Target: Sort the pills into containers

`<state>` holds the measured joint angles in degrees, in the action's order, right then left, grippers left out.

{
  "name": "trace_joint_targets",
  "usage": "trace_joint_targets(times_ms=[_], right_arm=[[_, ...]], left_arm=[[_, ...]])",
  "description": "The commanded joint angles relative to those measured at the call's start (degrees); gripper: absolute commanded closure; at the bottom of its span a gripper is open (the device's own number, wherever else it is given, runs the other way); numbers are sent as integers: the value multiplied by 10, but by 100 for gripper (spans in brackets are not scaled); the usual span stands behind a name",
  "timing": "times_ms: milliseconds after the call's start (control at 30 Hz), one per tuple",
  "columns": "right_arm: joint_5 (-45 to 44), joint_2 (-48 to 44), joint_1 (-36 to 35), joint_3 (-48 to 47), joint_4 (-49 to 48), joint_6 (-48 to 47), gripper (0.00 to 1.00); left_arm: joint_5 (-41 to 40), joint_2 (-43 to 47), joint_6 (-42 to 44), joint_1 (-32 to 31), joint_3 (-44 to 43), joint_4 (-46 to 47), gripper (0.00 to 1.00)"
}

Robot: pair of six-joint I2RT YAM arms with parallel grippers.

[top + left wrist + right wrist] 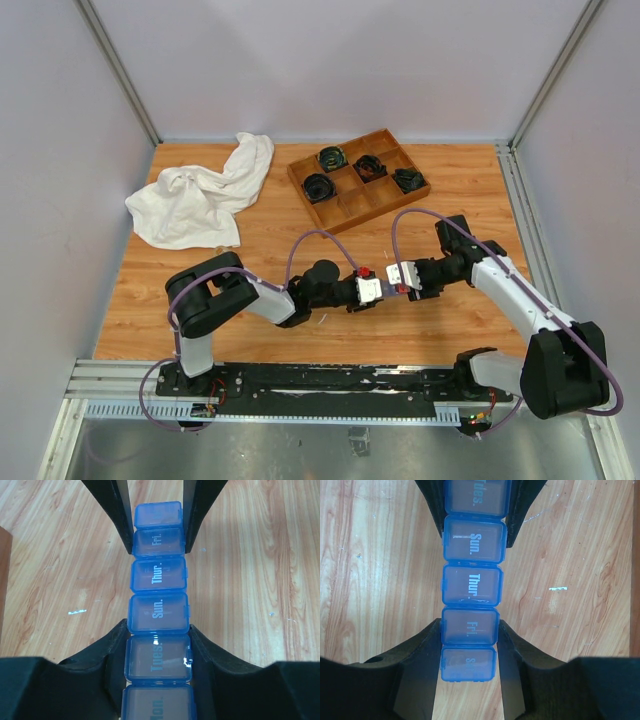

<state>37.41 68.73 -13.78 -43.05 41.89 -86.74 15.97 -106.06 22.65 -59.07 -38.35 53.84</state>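
In the left wrist view, the blue pill organizer [158, 612] ran straight up the middle of the picture over the wooden bench [260, 555]. Its compartments read, from near to far, Mon., Tues., Sun., Thur. and Fri., then a last one whose label was too faint to read. Every lid was down. The lids were translucent blue, and what lay under them could not be told. The left tool [158, 640] was clamped on the strip, its two black fingers pressed against the sides of the Tues. compartment. At the far end, the right tool [158, 545] gripped the strip at the Fri. compartment.

The right wrist view showed the same strip from the other end: a faintly labelled end compartment nearest, then Fri., Thur., Sun. and Tues. The right tool's fingers touched both sides of the Fri. compartment, clamped on it. The left tool's fingers closed on the strip at the top of the picture.

In the top view, both arms met nose to nose near the middle of the bench, the strip between them too small to make out. Well behind them stood a brown wooden divided tray [350, 205], with black coiled cables [332, 158] in four of its compartments. A crumpled white towel [200, 195] lay to its left.
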Motion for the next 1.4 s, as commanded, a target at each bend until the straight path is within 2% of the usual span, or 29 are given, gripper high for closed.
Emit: trace_joint_targets(times_ms=[0,67,100,300,667,867,1067,1367], right_arm=[[11,-6,-12,0,25,12,81],[14,-5,-12,-1,27,15,81],[17,-5,-12,-2,29,18,80],[21,13,-11,-19,51,38,78],[53,106,17,-90,121,51,74],[43,127,19,-102,104,90,58],[41,102,40,-110,76,133,43],[31,80,58,-114,33,191,37]], left_arm=[[5,-3,3,-2,-16,5,90],[6,0,2,-2,-17,0,98],[6,2,1,-2,-18,-2,100],[23,7,2,-2,-22,-21,100],[44,3,8,-2,-34,-47,100],[53,1,11,-1,-40,-59,100],[59,-1,13,-2,-43,-66,100],[64,-3,14,-2,-45,-70,100]])
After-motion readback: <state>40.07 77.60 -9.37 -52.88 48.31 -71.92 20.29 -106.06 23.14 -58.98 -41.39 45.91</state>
